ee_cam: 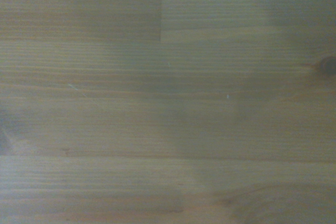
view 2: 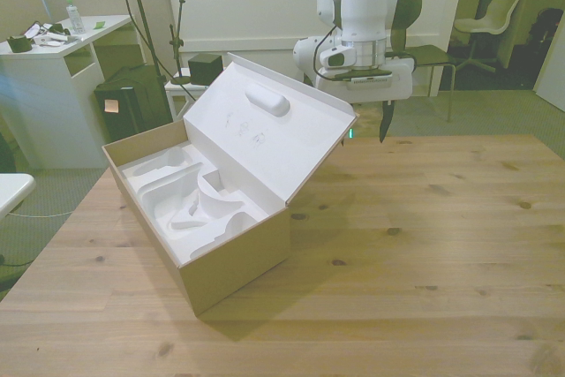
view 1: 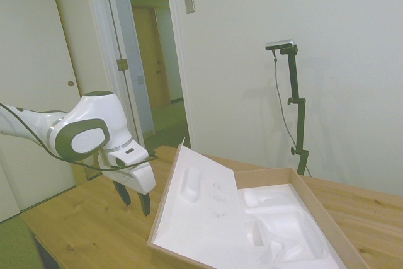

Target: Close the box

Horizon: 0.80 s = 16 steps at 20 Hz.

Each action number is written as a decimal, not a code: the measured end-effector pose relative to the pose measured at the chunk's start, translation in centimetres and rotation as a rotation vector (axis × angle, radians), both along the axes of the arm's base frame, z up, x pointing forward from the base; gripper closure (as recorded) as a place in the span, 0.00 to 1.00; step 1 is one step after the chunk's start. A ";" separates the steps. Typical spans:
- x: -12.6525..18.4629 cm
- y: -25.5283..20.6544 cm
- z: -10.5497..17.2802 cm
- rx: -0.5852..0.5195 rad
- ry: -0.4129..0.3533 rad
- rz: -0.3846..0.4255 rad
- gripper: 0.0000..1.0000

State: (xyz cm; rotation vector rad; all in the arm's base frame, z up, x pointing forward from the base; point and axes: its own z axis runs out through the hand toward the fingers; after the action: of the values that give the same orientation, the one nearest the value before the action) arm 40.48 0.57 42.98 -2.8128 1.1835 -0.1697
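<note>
The table (view 2: 424, 245) is pale planked wood with dark knots and visible grain; the wrist view shows only a blurred patch of those boards (ee_cam: 168, 103). On it, toward the front view's left, sits the box (view 2: 234, 267), a large flat rectangle of plain brown cardboard standing open. Its base is filled with white moulded foam (view 2: 190, 196) shaped into smooth curved hollows and ridges. The lid (view 2: 265, 125) is raised on its hinge along the box's far long side and leans back at a slant; its inner face is white and smooth, with a rounded oblong bump (view 2: 267, 99) near the upper edge and a few small faint marks below it. The arm (view 2: 364, 6), glossy white with dark grey joints, hangs just behind the lid's free corner. The gripper (view 1: 135, 198) points down at bare table beside the box, clear of the cardboard and above the wood. Its two dark fingers (view 1: 145, 204) stand wide apart and hold nothing.
</note>
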 end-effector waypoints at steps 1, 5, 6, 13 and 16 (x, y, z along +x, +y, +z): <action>0.0 0.0 -0.1 0.000 0.001 -0.001 0.00; -0.1 -0.8 0.1 0.009 -0.002 -0.019 0.00; -0.1 -1.2 0.3 0.012 -0.007 -0.026 0.00; -1.7 -4.6 4.3 0.013 -0.090 -0.099 0.00; -2.0 -7.8 7.0 0.032 -0.118 -0.165 0.00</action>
State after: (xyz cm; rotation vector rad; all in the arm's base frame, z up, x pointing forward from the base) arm 38.44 -7.25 50.01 -2.6356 1.3759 -0.3203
